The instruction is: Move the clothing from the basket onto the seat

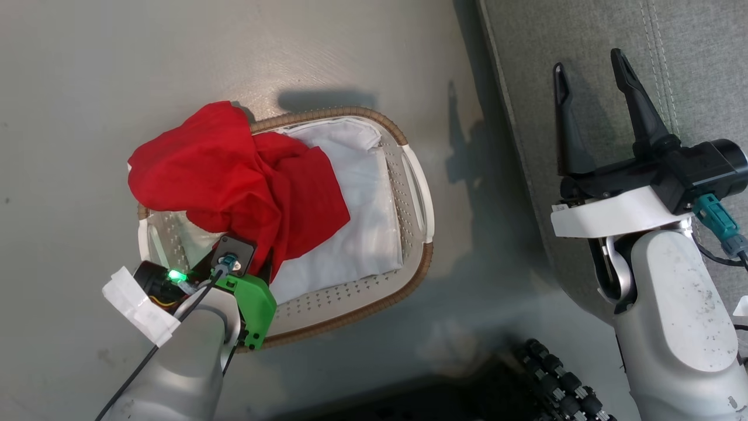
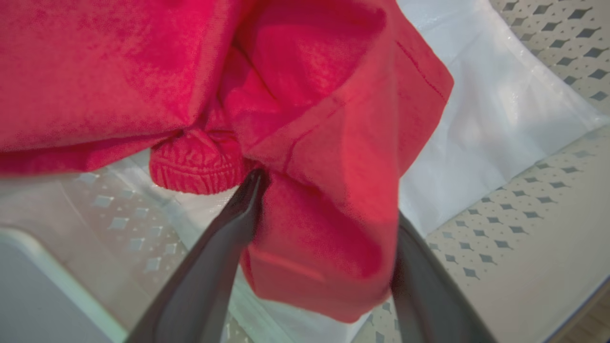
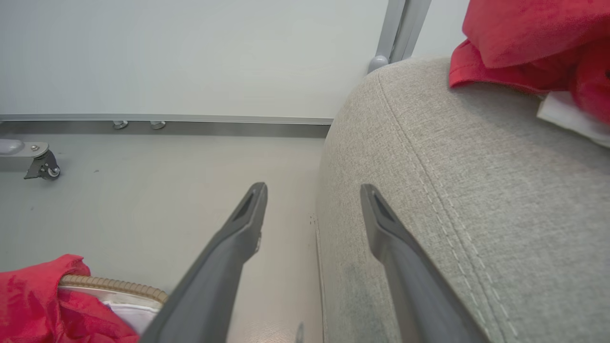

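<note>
Left end effector [image 2: 329, 200]: wide, astride bright red soft fabric garment [image 2: 333, 119] | advice: close on thick fold before lifting

My left forearm [image 1: 181, 356] comes up from the lower left of the head frame. Its wrist is capped by a green housing [image 1: 254, 307], with a small green light [image 1: 175, 275] lit beside it. The left gripper [image 2: 329, 200] points down and away from me. In its wrist frame the two dark fingers [image 2: 209, 271] rise from the bottom edge, spread wide. My right forearm [image 1: 672, 310] stands at the lower right, a teal connector [image 1: 719, 219] plugged in at the wrist. The right gripper [image 1: 590, 61] aims up the frame at the upper right, jaws wide apart in a V.
</note>
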You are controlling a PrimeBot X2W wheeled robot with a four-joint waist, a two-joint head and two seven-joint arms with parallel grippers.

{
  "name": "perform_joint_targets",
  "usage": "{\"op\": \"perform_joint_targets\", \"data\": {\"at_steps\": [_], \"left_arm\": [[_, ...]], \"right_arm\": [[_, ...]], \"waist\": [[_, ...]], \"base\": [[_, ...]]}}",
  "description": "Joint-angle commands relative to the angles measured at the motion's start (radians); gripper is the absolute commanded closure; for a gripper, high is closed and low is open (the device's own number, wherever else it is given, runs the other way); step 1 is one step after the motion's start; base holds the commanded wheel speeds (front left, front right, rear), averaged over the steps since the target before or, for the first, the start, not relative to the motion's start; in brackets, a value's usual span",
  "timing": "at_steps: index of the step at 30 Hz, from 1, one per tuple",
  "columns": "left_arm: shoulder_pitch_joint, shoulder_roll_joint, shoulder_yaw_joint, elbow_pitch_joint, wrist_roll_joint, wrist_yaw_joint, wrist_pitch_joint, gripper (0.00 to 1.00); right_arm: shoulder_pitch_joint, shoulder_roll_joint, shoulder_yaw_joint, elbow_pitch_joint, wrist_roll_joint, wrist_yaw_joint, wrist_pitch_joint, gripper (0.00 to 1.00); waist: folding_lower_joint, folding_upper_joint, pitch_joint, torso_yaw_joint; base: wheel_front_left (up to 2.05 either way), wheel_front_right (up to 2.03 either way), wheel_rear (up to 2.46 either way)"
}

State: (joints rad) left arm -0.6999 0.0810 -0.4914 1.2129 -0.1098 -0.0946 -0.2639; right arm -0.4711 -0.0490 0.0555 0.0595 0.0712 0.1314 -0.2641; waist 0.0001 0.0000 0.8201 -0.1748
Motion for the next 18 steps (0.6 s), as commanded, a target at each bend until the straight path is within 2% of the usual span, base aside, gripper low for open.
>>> {"op": "perform_joint_targets", "data": {"at_steps": [1, 2, 3, 4, 5, 6, 12, 18], "left_arm": [[-0.022, 0.009, 0.000, 0.005, -0.002, 0.007, -0.001, 0.27], [-0.024, 0.009, 0.000, 0.004, -0.004, 0.009, -0.001, 0.45], [-0.025, 0.009, 0.000, 0.000, -0.006, 0.008, -0.001, 0.57], [-0.025, 0.009, 0.000, -0.003, -0.007, 0.009, -0.001, 0.82], [-0.022, 0.008, -0.001, -0.007, -0.010, 0.010, -0.001, 0.98], [-0.017, 0.007, -0.001, -0.012, -0.011, 0.010, -0.001, 1.00], [0.035, 0.001, -0.003, -0.071, -0.023, 0.006, -0.001, 1.00], [0.111, 0.000, 0.001, -0.160, -0.031, 0.010, -0.001, 1.00]], "right_arm": [[-0.013, -0.003, 0.001, -0.002, 0.006, -0.001, -0.001, 0.00], [-0.014, -0.003, 0.002, -0.001, 0.007, -0.001, -0.001, 0.00], [-0.016, -0.003, 0.003, 0.001, 0.008, -0.001, -0.001, 0.00], [-0.016, -0.003, 0.003, 0.004, 0.009, -0.001, -0.001, 0.00], [-0.015, -0.003, 0.004, 0.007, 0.009, -0.001, -0.001, 0.00], [-0.014, -0.003, 0.003, 0.010, 0.010, -0.001, -0.001, 0.00], [-0.001, -0.003, 0.009, 0.036, 0.005, -0.001, -0.001, 0.00], [0.029, -0.003, 0.013, 0.072, 0.000, -0.001, -0.001, 0.00]], "waist": [[-0.0001, 0.0000, 0.013, -0.007], [-0.0001, 0.0000, 0.014, -0.007], [-0.0001, 0.0000, 0.015, -0.006], [-0.0001, 0.0000, 0.013, -0.004], [-0.0001, 0.0000, 0.009, -0.002], [-0.0001, 0.0000, 0.004, 0.000], [-0.0001, 0.0000, -0.050, 0.020], [-0.0001, 0.0000, -0.160, 0.052]], "base": [[0.00, 0.00, 0.00], [0.00, 0.00, 0.00], [0.00, 0.00, 0.00], [0.00, 0.00, 0.00], [0.00, 0.00, 0.00], [0.00, 0.00, 0.00], [0.00, 0.00, 0.00], [0.00, 0.00, 0.00]]}}
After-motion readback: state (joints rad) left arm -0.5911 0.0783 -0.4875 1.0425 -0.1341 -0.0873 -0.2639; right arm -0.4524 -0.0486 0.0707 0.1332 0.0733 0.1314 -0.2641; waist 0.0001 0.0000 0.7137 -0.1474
